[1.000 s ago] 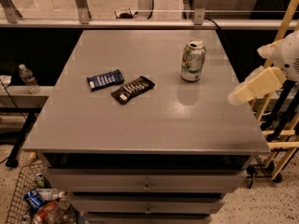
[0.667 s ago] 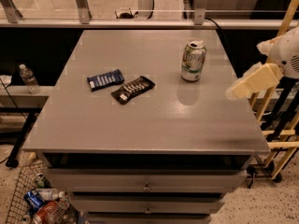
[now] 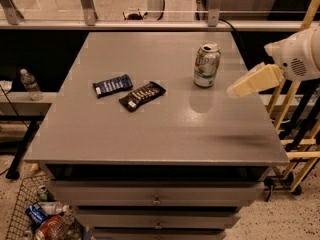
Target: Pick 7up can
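Status: the pick is not yet made. The can (image 3: 207,65) stands upright on the desk (image 3: 150,134), in the far right part of the top, with a faint reflection on the surface in front of it. Your end effector (image 3: 254,80) hangs over the right edge of the desk, near the can on its right side and apart from it, with no contact. Whether it is open or closed cannot be told from this view. It is not carrying the can.

Judged from this, you are in the approach. Closing the gap, gripping the can and lifting it all remain to be done.

Markings: the can has a silver top and a green and white label with a small reddish mark. The lettering itself cannot be read. Two flat wrappers lie well to the left of the can, side by side: a blue wrapper (image 3: 113,85) and a dark wrapper (image 3: 142,95). Both carry pale print, but no brand is legible. Neither stands between your end effector and the can.
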Tool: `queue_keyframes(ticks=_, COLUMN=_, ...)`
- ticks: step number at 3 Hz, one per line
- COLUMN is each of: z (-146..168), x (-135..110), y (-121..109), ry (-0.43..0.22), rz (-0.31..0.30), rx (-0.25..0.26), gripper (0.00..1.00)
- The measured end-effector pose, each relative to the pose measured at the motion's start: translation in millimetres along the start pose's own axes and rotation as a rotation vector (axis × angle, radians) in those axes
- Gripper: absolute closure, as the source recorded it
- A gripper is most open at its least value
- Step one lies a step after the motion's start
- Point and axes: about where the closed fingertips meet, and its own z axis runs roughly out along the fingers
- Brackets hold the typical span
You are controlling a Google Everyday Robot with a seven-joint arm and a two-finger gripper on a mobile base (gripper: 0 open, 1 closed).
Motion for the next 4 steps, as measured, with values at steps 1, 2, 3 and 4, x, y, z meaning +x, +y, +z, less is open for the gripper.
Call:
queue_keyframes(ticks=1, z=28, x=-17, y=-17, ry=-0.074, rz=0.037, rx=0.016, gripper=0.0)
queue_keyframes(ticks=2, z=58, x=-28, y=-26, ry=-0.105, rz=0.062, rx=0.02, gripper=0.0)
queue_keyframes(ticks=3, z=84, x=-37, y=-27, ry=-0.125, rz=0.081, rx=0.003, gripper=0.0)
queue_keyframes(ticks=4, z=104, x=-50, y=-23, ry=-0.145, rz=0.084, rx=-0.023, gripper=0.0)
